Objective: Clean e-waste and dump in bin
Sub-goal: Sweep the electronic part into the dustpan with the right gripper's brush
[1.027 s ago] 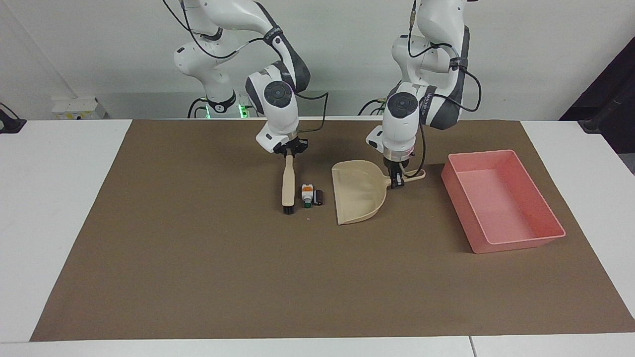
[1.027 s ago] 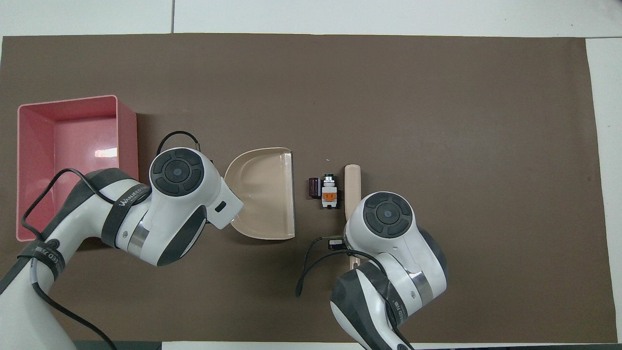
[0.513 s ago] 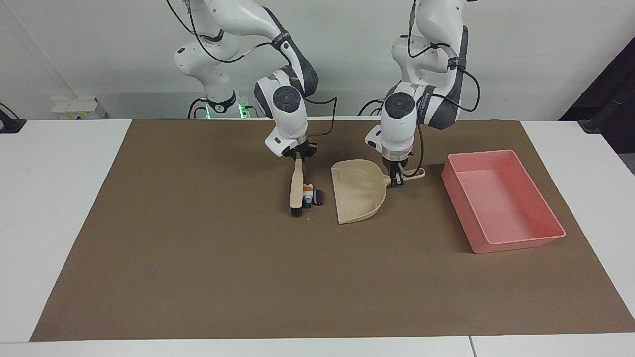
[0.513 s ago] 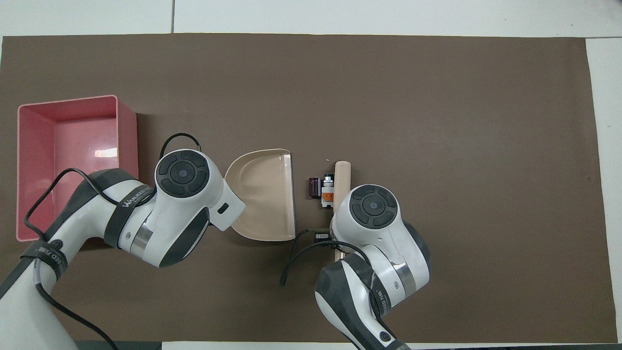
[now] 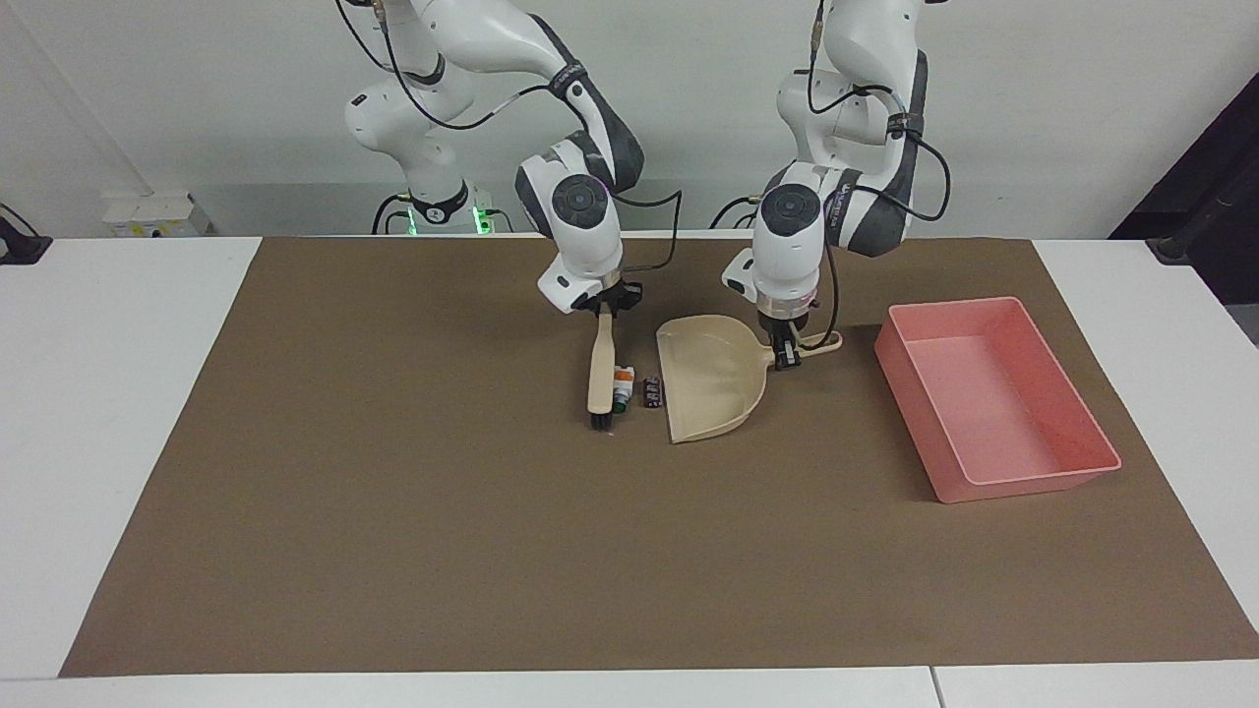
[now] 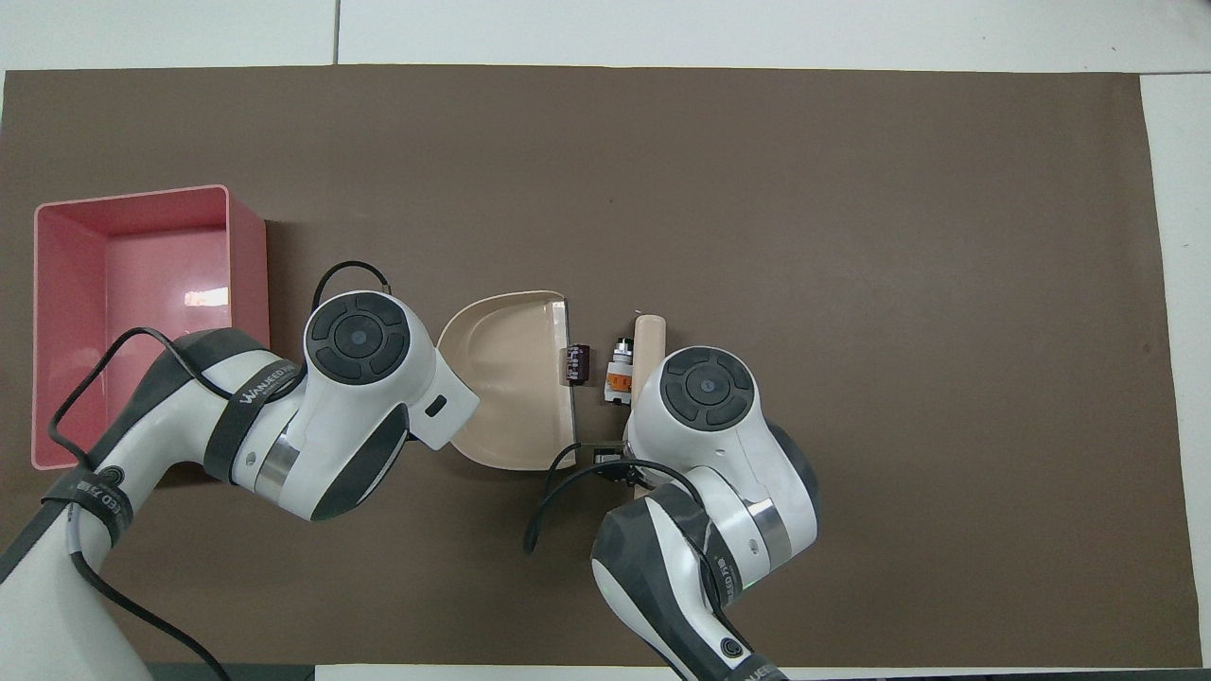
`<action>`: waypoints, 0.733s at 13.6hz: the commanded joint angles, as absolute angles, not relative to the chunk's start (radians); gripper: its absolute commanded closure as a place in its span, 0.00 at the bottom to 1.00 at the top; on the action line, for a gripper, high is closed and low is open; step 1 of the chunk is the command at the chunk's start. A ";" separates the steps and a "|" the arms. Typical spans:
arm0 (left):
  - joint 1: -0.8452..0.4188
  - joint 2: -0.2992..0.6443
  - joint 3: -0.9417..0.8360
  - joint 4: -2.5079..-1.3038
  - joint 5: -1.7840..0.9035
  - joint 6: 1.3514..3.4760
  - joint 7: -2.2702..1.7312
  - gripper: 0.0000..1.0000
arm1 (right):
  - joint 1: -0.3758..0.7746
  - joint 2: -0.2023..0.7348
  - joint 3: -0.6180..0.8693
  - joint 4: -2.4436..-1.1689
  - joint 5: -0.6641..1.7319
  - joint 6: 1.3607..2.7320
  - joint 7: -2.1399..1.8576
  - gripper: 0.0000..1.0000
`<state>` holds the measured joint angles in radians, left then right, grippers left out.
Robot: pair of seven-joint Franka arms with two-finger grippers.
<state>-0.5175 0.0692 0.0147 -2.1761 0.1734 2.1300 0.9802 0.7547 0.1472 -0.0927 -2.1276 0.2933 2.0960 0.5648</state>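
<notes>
The right gripper (image 5: 602, 307) is clamped on the brush (image 5: 600, 379), sweeping the white block (image 5: 622, 387) and dark block (image 5: 650, 392) toward the dustpan (image 5: 710, 388), whose handle the left gripper (image 5: 784, 358) grips. Neither block is in the dustpan, and the pink bin (image 5: 993, 398) at the left arm's end holds nothing. The facing view shows both grips, which the overhead view hides under the wrists, though it shows the dark block touching the dustpan's lip.

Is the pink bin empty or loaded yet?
Empty. The bin shows only bare pink floor; the white block and dark block lie on the mat by the dustpan.
</notes>
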 commanded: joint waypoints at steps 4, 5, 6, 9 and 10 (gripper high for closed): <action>-0.532 0.072 0.026 -2.177 0.198 2.118 0.953 1.00 | 0.785 0.199 -0.080 -2.083 0.314 2.120 0.611 1.00; -0.532 0.072 0.026 -2.177 0.198 2.117 0.953 1.00 | 0.787 0.201 -0.080 -2.077 0.327 2.123 0.611 1.00; -0.532 0.071 0.026 -2.178 0.198 2.115 0.953 1.00 | 0.788 0.206 -0.080 -2.060 0.336 2.122 0.611 1.00; -0.532 0.071 0.026 -2.178 0.198 2.115 0.954 1.00 | 0.810 0.245 -0.077 -2.014 0.350 2.128 0.623 1.00; -0.532 0.071 0.026 -2.178 0.198 2.118 0.954 1.00 | 0.816 0.252 -0.077 -2.005 0.350 2.132 0.638 1.00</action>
<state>-0.5175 0.0692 0.0147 -2.1781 0.1734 2.1287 0.9764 0.8001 0.2119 -0.0798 -2.0515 0.3285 2.1209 0.6069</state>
